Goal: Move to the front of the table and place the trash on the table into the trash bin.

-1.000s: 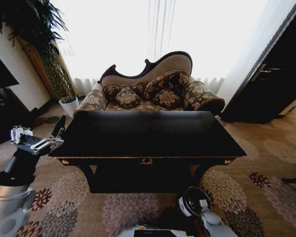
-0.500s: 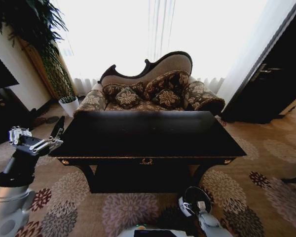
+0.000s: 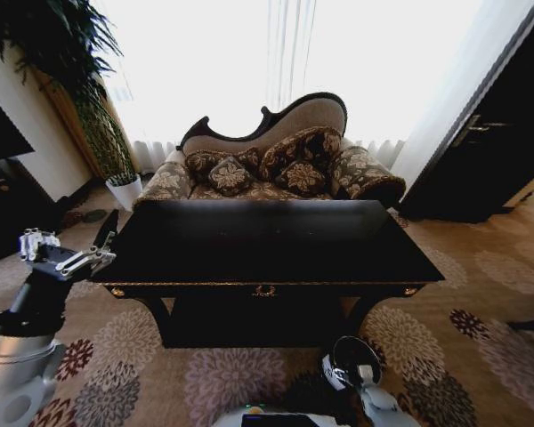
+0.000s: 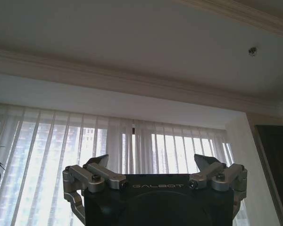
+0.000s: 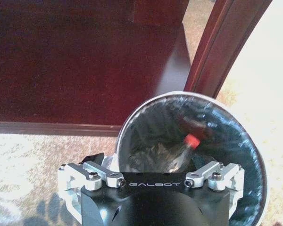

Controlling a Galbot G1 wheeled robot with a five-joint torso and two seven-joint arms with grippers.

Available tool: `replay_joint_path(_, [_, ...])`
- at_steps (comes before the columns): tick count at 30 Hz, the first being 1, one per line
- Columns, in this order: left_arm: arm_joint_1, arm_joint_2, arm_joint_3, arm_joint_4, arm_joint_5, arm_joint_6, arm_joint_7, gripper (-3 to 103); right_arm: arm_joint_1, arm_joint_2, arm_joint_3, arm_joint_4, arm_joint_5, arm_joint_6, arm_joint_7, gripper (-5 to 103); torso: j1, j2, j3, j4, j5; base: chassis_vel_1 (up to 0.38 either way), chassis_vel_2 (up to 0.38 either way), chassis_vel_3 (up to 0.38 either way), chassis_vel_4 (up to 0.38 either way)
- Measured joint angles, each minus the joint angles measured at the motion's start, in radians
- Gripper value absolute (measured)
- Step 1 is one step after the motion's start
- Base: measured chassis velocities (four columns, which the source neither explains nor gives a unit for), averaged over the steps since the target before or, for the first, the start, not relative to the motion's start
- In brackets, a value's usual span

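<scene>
While the robot faces the long front edge of the table (image 3: 267,245), its glossy black top shows only window glare; I can't make out any trash on it from the head view. Gold ornament (image 3: 264,290) sits centred on the apron. Patterned sofa (image 3: 271,165) is behind the table, potted plant (image 3: 80,98) off to the left.

Trash bin (image 3: 349,360) stands on the floral carpet (image 3: 222,374), in front of the table's right leg and well below the top. From the right wrist view the bin (image 5: 247,155) has a pale rim and a shiny dark liner. Inside: a clear bottle with a red cap (image 5: 192,140) lying tilted, plus crumpled stuff beside it that I can't identify.

Right pincer (image 5: 153,162) hangs directly over the bin mouth, fingers spread wide, nothing between them. In the head view it is low, right over the bin (image 3: 363,372).

Left pincer (image 3: 102,245) is raised off the table's left end, clear of the top, pointing up and toward the window. Left wrist view has it (image 4: 153,162) against curtains (image 4: 108,155) and ceiling, fingers wide apart, empty.
</scene>
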Motion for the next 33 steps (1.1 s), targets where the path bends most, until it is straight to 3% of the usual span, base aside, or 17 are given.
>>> replay_joint_path(8, [0.005, 0.002, -0.013, 0.000, 0.000, 0.000, 0.000, 100, 0.068, -0.025, -0.015, -0.073, -0.032, 0.005, -0.023, 100, 0.000, 0.000, 0.000, 0.0001, -0.0001, 0.000, 0.000, 0.000, 0.000])
replay_joint_path(20, [0.001, -0.009, 0.023, 0.000, 0.039, 0.006, 0.000, 100, 0.125, 0.007, -0.032, -0.125, -0.055, 0.014, 0.010, 100, 0.000, 0.000, 0.000, 0.0002, 0.0000, 0.000, 0.000, 0.000, 0.000])
replay_joint_path(33, [0.007, -0.031, 0.037, 0.000, 0.062, 0.005, 0.000, 100, 0.117, 0.006, -0.029, -0.129, 0.009, 0.001, 0.062, 100, 0.000, 0.000, 0.000, 0.0000, -0.0001, 0.000, 0.000, 0.000, 0.000])
